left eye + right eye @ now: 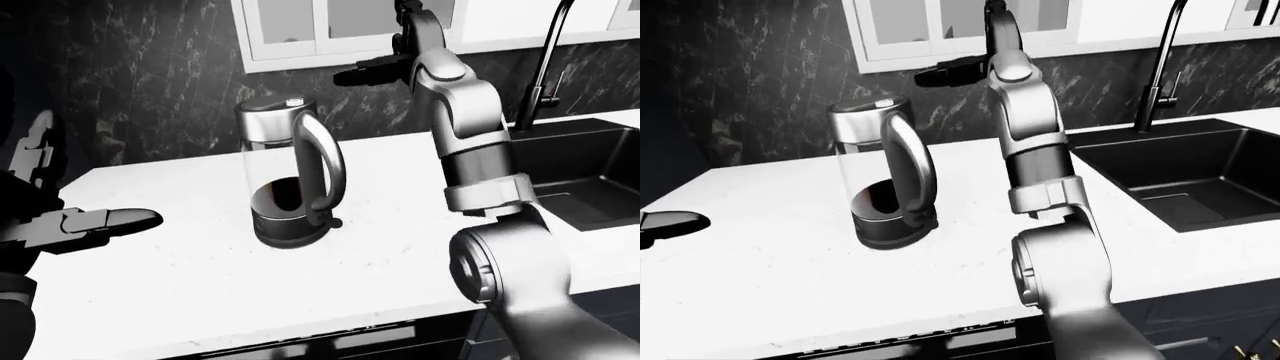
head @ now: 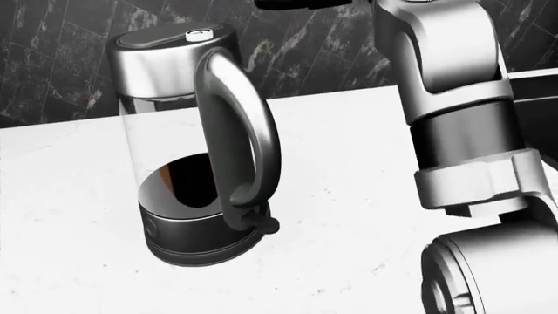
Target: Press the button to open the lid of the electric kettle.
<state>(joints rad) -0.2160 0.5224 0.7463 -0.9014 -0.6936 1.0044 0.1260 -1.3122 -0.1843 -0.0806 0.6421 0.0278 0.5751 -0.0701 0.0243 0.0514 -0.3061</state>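
My right hand (image 1: 365, 73) is up past the electric kettle (image 1: 288, 172), fingers straight together, so I should come down gently onto its button (image 2: 201, 34).

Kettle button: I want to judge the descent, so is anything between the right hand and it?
Nothing visible. The right hand hangs above and to the right of the button atop the lid, with only open air between.
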